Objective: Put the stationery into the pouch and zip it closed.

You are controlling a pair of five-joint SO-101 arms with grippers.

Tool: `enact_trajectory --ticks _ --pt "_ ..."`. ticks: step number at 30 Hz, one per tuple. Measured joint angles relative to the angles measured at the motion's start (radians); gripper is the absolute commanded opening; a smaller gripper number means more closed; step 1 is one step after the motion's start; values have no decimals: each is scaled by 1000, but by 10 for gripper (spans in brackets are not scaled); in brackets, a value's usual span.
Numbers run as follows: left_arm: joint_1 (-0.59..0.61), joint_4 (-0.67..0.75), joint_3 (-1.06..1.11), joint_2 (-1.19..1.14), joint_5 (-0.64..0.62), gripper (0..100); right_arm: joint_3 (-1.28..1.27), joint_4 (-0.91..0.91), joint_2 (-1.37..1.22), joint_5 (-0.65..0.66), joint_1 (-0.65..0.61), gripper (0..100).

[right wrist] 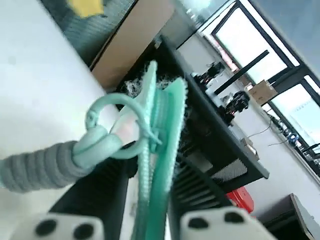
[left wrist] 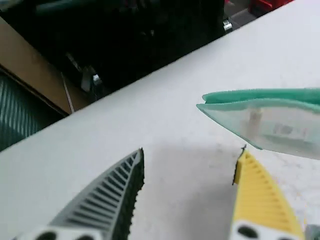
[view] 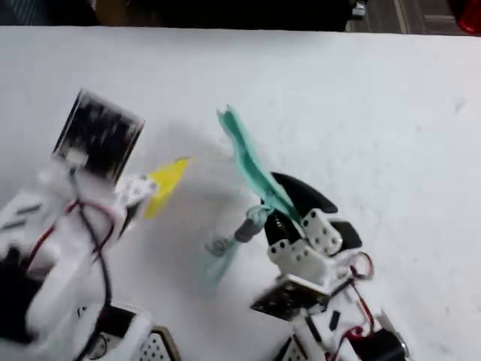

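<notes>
One teal pouch [view: 252,165] pinched by the right tool [right wrist: 150,200]; left tool [left wrist: 192,159] spread wide.

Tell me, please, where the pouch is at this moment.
In the high view the pouch is held on edge near the middle of the table, clamped in the right tool; the open left tool sits close beside it.
</notes>
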State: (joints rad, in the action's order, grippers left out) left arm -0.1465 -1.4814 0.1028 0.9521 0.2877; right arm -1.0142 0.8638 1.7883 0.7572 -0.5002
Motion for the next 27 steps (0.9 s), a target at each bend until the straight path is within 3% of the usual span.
enact_trajectory --ticks 4,13,21,27 --pt "-18 -28 23 146 86 343 80 0 0 -60 -5 19" --pt "-229 -60 341 446 281 354 227 152 -118 -66 -80 19" --pt "-244 -25 456 560 295 354 304 325 -232 157 -247 19" --pt "-244 -18 520 597 296 354 364 385 -227 203 -371 19"
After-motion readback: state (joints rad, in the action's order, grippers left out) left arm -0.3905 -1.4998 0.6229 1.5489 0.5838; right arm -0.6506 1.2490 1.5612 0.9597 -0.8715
